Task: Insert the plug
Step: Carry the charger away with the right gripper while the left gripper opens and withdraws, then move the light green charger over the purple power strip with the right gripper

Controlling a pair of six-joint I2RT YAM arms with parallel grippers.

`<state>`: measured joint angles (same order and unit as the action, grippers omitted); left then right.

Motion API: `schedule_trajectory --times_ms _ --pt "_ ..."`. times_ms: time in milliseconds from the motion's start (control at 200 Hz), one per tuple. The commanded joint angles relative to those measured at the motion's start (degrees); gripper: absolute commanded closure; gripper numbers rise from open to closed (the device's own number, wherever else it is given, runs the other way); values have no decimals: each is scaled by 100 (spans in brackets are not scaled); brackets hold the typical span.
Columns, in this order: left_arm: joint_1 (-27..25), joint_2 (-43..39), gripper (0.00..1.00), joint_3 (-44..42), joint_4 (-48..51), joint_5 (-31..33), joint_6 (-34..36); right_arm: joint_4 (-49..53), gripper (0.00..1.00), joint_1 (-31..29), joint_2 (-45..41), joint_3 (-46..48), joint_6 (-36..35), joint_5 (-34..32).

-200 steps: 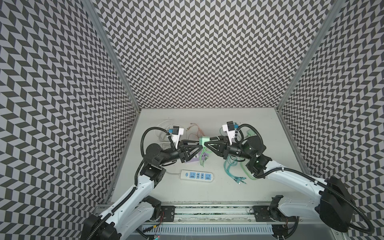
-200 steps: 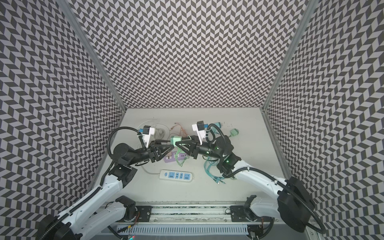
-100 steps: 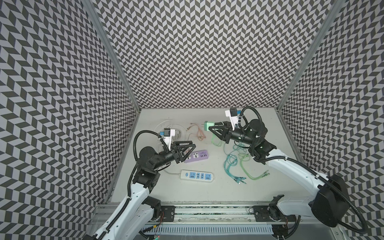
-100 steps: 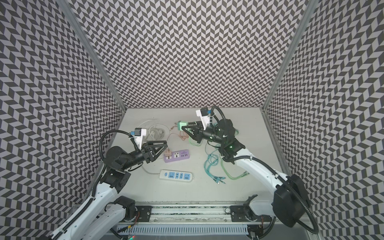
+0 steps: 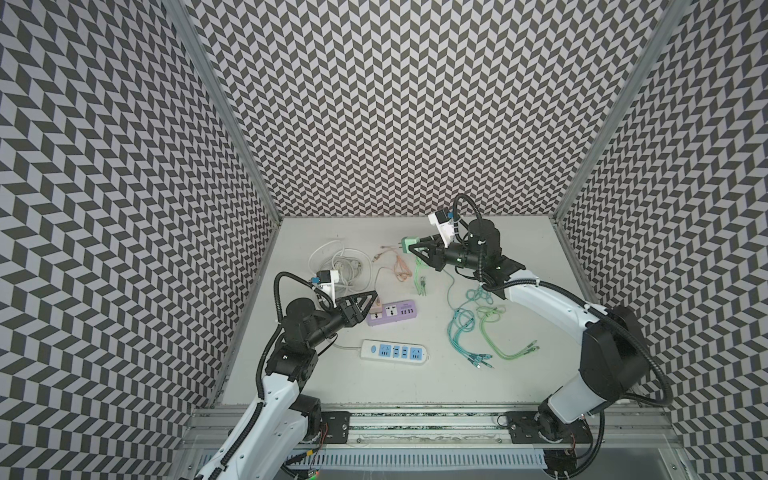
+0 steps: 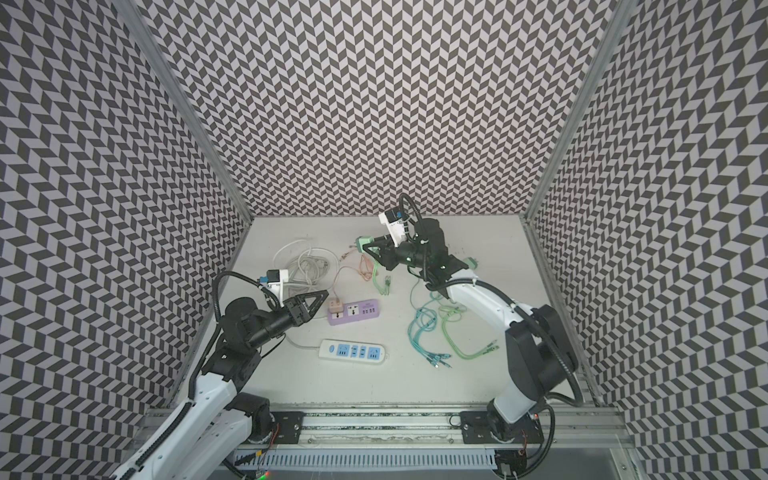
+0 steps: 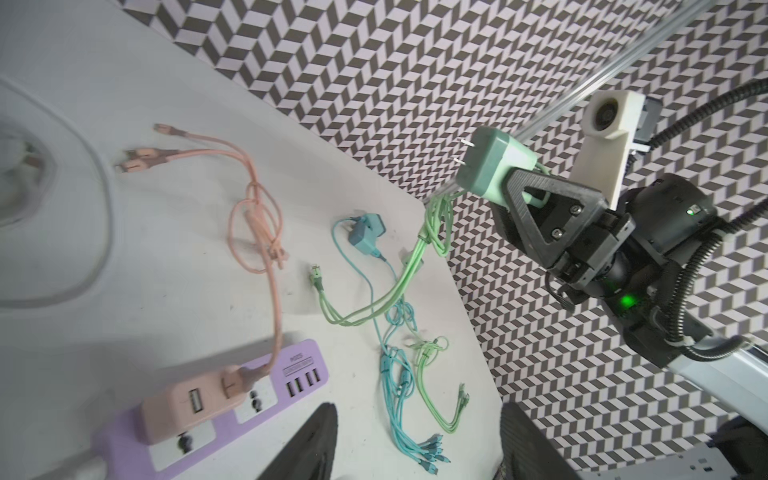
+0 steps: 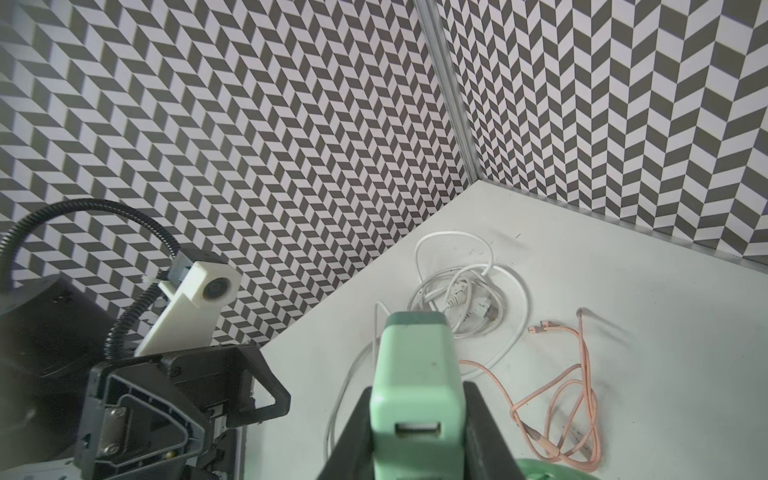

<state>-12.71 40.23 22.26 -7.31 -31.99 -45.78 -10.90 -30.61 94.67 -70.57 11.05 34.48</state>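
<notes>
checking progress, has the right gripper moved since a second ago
Yes: the right gripper, holding the green plug, drew away from the purple power strip toward the back wall.

Wrist views: plug (image 8: 417, 374), purple strip (image 7: 118, 440) cut off.

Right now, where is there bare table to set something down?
Bare: the strip between the white power strip and the front rail, and the back of the table behind the white cable coil. Crowded: the middle, from the pink cable and purple power strip to the teal and green cables.
</notes>
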Motion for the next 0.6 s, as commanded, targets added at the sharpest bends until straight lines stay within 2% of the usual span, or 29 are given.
schedule_trajectory --times_ms 0,250,355,596 --pt "112 -25 36 -121 315 405 122 99 89 8 273 -350 -599 63" --pt "151 202 39 -106 754 1076 453 795 89 -1 786 -779 -1256 52" --pt "155 376 40 -217 643 1178 465 1032 89 2 907 -852 -1524 87" --pt "155 755 48 -460 437 1359 465 1885 89 -28 1125 -1044 -2529 38"
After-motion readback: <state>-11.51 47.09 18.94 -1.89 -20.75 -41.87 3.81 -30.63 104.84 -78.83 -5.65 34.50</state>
